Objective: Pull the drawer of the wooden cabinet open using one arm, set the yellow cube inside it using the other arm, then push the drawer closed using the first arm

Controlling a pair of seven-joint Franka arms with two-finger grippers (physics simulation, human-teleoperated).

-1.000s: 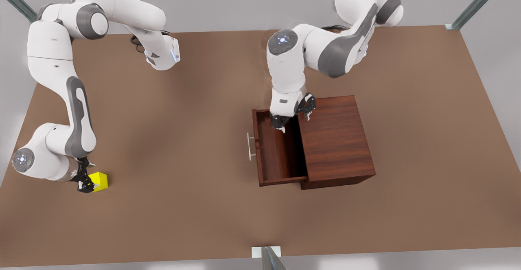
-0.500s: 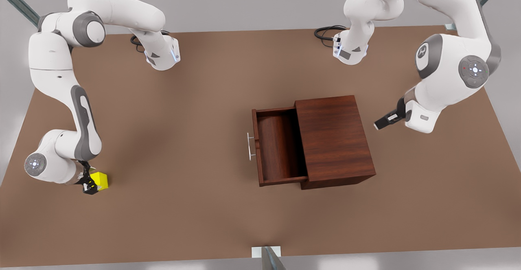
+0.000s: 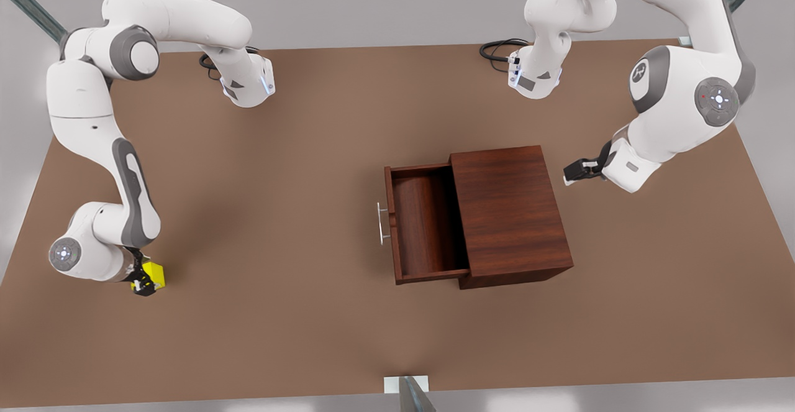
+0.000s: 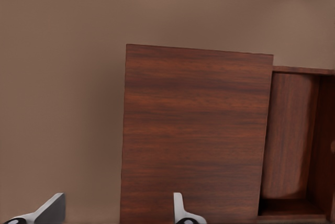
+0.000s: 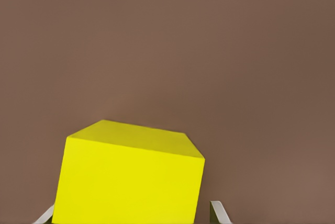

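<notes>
The wooden cabinet [image 3: 509, 213] stands right of the table's middle in the front view. Its drawer [image 3: 422, 222] is pulled out toward the front view's left, its inside bare, its silver handle [image 3: 383, 223] in front. My left gripper [image 3: 574, 173] hovers open just beyond the cabinet's far side from the drawer; its wrist view looks over the cabinet top [image 4: 196, 130] to the open drawer [image 4: 293, 135]. The yellow cube [image 3: 154, 272] sits on the table at the front view's far left. My right gripper [image 3: 144, 284] is down over the cube [image 5: 128, 182], open, a finger on each side.
The brown table [image 3: 279, 213] spreads wide between the cube and the drawer. Both arm bases [image 3: 245, 86] [image 3: 534, 79] and a black cable [image 3: 497, 48] sit along the back edge. A metal bracket [image 3: 407, 387] is at the front edge.
The left arm has lifted out from above the drawer and swung to the cabinet's far side. The right gripper has sunk lower around the yellow cube. Drawer stays open.
</notes>
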